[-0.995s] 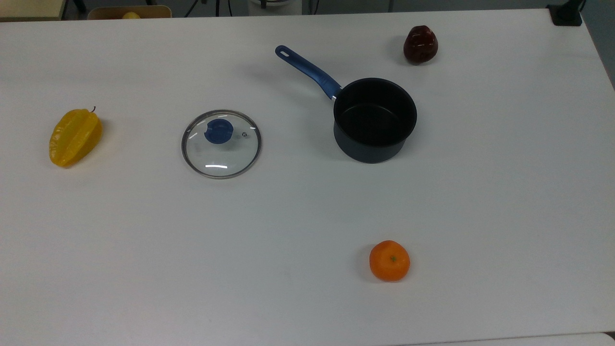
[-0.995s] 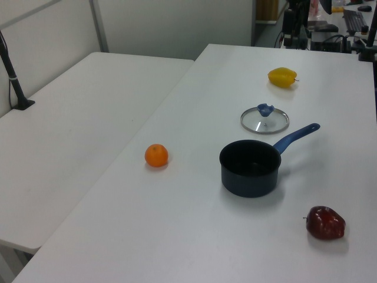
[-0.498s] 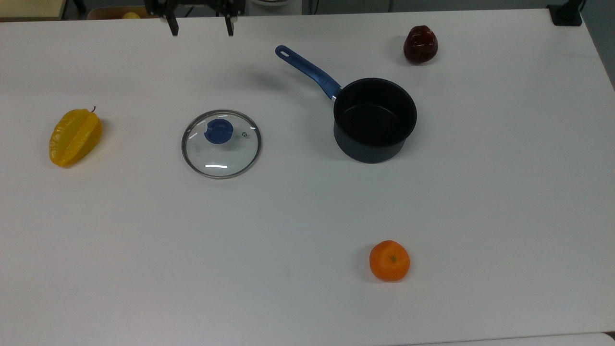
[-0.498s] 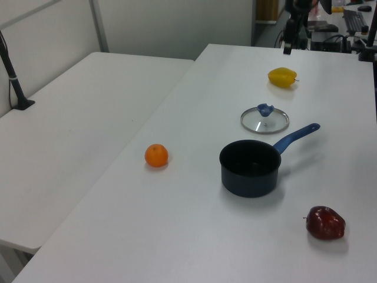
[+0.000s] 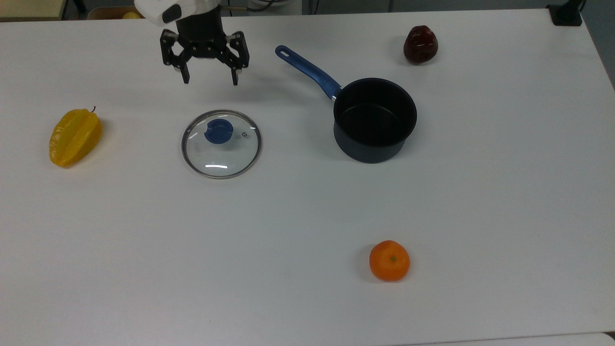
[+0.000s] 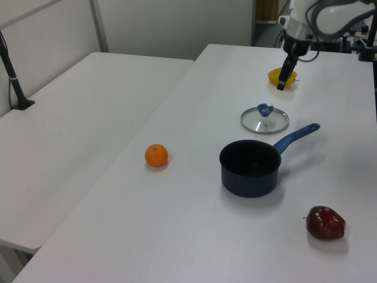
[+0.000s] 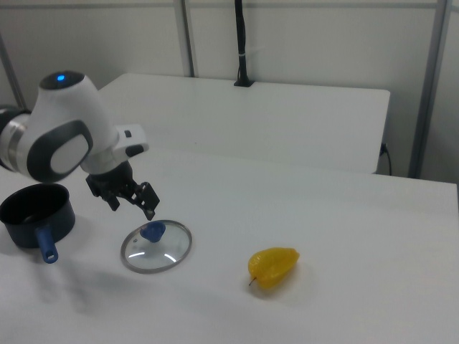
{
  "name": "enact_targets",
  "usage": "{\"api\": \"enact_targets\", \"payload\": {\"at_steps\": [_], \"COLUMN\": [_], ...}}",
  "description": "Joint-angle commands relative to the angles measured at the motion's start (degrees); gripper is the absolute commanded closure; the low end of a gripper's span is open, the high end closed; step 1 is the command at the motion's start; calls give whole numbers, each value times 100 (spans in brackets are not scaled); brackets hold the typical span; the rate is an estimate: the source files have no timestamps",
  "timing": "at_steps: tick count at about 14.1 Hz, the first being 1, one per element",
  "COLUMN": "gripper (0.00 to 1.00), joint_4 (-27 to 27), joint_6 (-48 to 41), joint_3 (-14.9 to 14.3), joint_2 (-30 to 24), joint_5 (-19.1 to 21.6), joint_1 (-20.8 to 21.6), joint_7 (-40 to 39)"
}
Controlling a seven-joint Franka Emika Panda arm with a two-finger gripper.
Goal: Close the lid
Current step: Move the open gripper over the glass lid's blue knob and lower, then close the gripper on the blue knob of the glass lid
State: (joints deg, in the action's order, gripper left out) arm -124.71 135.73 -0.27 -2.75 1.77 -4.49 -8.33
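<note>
On the white tabletop (image 5: 307, 216) I see the lid (image 5: 221, 143) lying flat, knob up, well apart from the open saucepan (image 5: 375, 120) at the top view's right. My gripper (image 5: 210, 78) hangs beyond the lid, fingers (image 5: 184, 76) spread wide and holding nothing; it looks clear of the glass, though height is hard to judge.

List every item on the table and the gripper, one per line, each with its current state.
gripper: open, holding nothing, above the table near the lid
lid: off the saucepan, flat on the table, knob up
saucepan: uncovered, upright, nothing visible inside
starfruit: lying on the table, untouched
orange: resting on the table, untouched
dark red fruit: resting on the table, untouched
table: white, carrying all the items
</note>
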Motion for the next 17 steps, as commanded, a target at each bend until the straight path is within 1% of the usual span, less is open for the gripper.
{"api": "enact_targets", "payload": {"at_steps": [1, 5, 7, 11, 13, 15, 17], "gripper": [0, 0, 0, 0, 8, 21, 31], "joint_4": [-528, -484, -432, -361, -326, -317, -326], "joint_6": [1112, 2034, 2299, 2423, 2555, 2608, 2608], "joint_3": [1, -8, -8, 1, 1, 1, 1], "joint_2": [133, 818, 995, 1171, 1303, 1303, 1303], "joint_5": [104, 95, 95, 95, 95, 95, 95], "joint_1": [79, 71, 71, 106, 115, 115, 115], "joint_7": [-55, 42, 42, 60, 68, 68, 68]}}
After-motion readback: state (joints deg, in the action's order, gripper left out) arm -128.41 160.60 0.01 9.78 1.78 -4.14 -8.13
